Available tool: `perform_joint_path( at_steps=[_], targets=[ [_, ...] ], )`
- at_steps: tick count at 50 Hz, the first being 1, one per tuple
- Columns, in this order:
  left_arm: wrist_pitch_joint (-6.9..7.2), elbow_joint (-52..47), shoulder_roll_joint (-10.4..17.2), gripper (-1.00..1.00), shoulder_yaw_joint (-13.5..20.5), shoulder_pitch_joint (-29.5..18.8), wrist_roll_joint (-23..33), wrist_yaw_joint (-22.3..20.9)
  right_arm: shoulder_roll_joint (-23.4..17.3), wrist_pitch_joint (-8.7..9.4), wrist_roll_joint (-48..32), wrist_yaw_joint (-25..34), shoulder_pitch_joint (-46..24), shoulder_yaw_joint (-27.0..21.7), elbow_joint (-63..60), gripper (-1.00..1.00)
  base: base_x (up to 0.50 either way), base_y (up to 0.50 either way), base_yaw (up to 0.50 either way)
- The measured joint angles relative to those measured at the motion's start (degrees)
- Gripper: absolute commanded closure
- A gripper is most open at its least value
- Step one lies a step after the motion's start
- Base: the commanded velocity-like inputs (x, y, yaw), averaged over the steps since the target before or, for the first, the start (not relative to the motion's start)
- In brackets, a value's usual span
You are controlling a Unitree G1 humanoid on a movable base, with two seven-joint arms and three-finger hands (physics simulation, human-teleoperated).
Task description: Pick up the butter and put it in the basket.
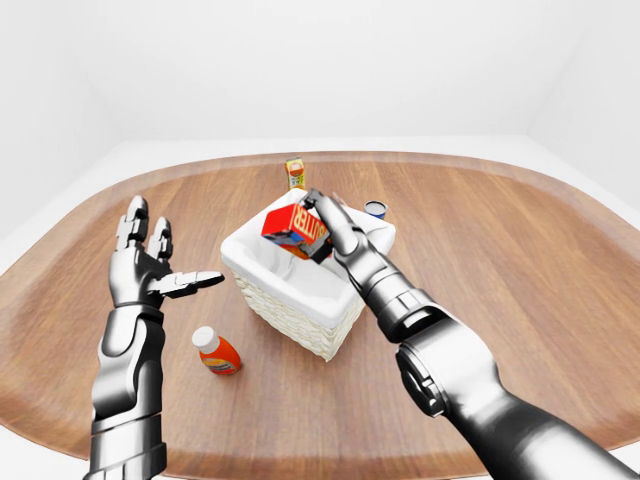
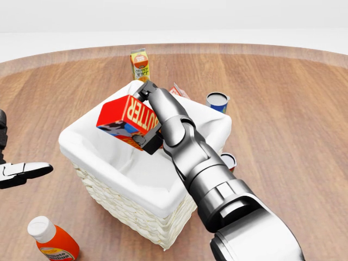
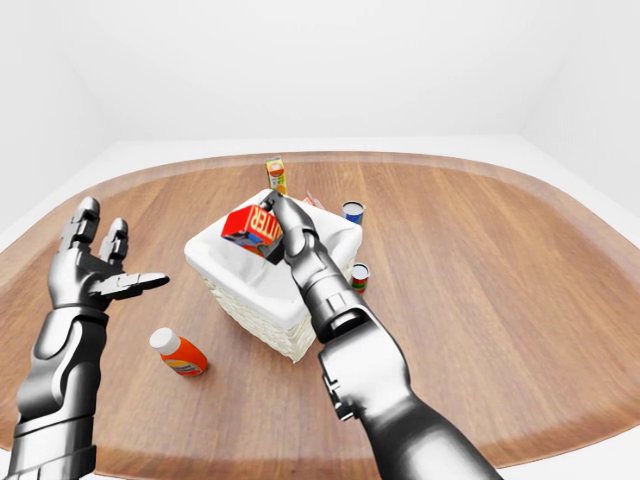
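Butter, a red rectangular box (image 2: 126, 122) with white lettering on its end, tilted and held in the air over the opening of the white-lined woven wicker basket (image 2: 142, 211), near the basket's upper edge in the head view. Gripped by the silver three-finger right hand (image 2: 148, 117), fingers closed round the box's lettered end, one dark fingertip above it and one below. Right forearm stretching up from the lower right of the head view, crossing over the basket's right side. White cloth lining draped over the basket rim, basket sitting on the round brown wooden table (image 2: 288, 109). Just above the basket in the head view, an upright yellow-and-orange juice carton (image 2: 140, 64). To the basket's upper right, a blue tin can with a pale top (image 2: 217, 101); a smaller red-rimmed can (image 2: 228, 161) just beside the basket's right side, next to the forearm. Lower left, an orange bottle with a white cap (image 2: 53, 239) standing on the wood. Well apart to the left, the silver left hand (image 1: 150, 272) raised above the table, fingers spread wide, holding nothing.
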Motion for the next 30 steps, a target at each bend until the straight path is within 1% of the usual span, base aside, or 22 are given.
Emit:
perform_joint_path(
  at_steps=[30],
  targets=[
    [0.0,0.6,0.3,-1.0,0.1,0.1,-0.5,-0.1,1.7,0.0,-0.7,-1.3,0.8,0.2,3.2,1.0,0.0,0.0,0.0]
  ],
)
